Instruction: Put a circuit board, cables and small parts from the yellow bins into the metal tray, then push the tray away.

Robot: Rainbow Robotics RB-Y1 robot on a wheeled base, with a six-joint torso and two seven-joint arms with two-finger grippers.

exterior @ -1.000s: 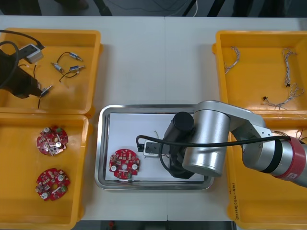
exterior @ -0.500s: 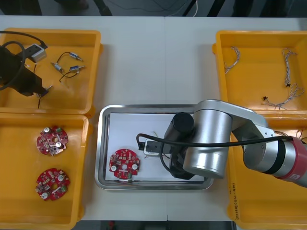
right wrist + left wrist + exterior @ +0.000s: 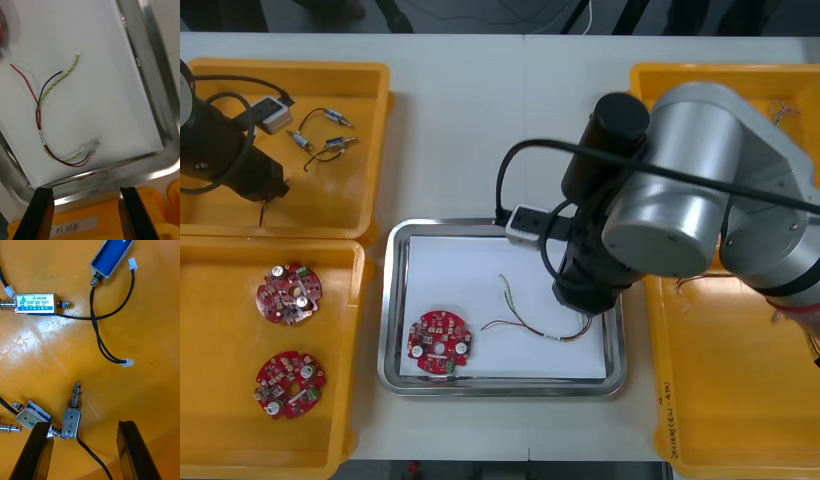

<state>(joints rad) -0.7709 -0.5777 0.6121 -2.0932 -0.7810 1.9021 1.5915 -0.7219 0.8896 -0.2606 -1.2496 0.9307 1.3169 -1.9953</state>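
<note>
Both empty and wide open: right gripper (image 3: 85, 191) just short of the cable (image 3: 40, 135) lying in the tray (image 3: 153, 75); left gripper (image 3: 85, 425) over a metal part (image 3: 71, 420) hard by one finger (image 3: 35, 450), so centre on it before closing.

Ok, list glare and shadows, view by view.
Front view: highlights streak the right arm's silver casing; the metal tray rim gleams. Right wrist view, open right gripper over the tray's edge: the red and yellow cable casts a faint shadow on the white liner. Left wrist view, open left gripper over a yellow bin: white glare patch on its floor beside a small metal part.
</note>
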